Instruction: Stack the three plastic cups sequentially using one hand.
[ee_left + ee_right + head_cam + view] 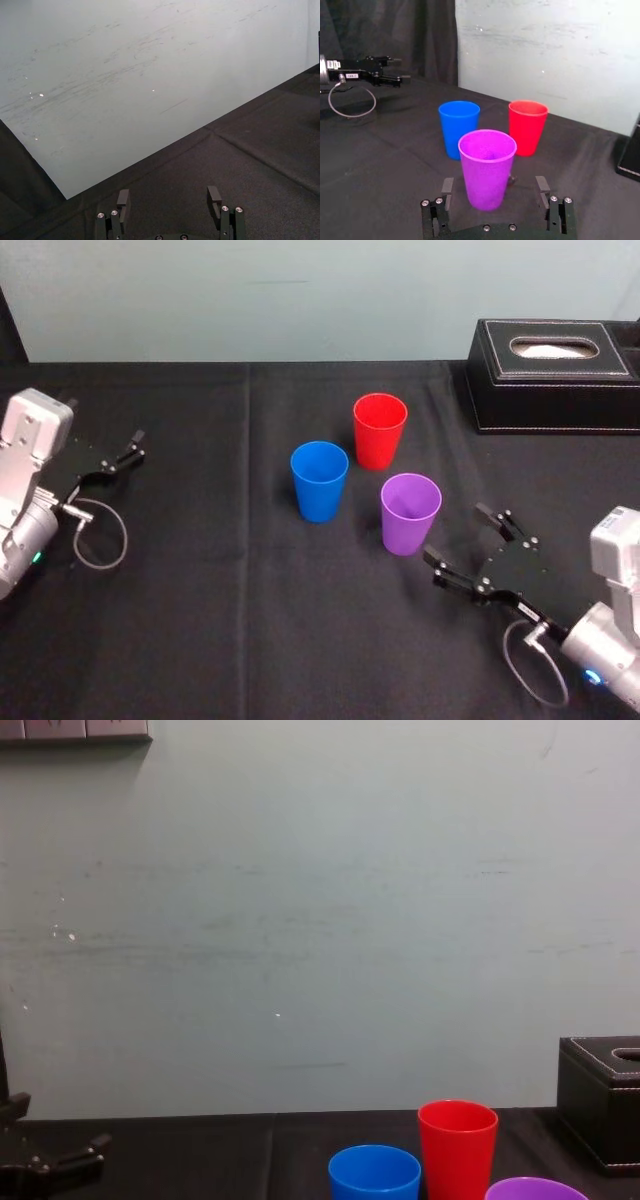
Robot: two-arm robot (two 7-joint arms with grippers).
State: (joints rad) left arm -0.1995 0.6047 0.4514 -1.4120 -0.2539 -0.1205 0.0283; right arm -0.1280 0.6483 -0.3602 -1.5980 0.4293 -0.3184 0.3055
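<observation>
Three plastic cups stand upright and apart on the black cloth: a red cup [380, 430] farthest back, a blue cup [320, 481] to its left and nearer, a purple cup [410, 512] nearest. My right gripper [460, 536] is open just right of the purple cup, its fingers pointing at it without touching. In the right wrist view the purple cup [487, 168] stands just ahead of the gap of the right gripper [494, 189], with the blue cup [459, 128] and red cup [527, 126] behind. My left gripper [134, 448] rests open at the far left, holding nothing.
A dark stitched tissue box [552, 373] sits at the back right of the table. A pale wall [320, 920] rises behind the table's far edge. A looped cable [98, 533] hangs by the left arm.
</observation>
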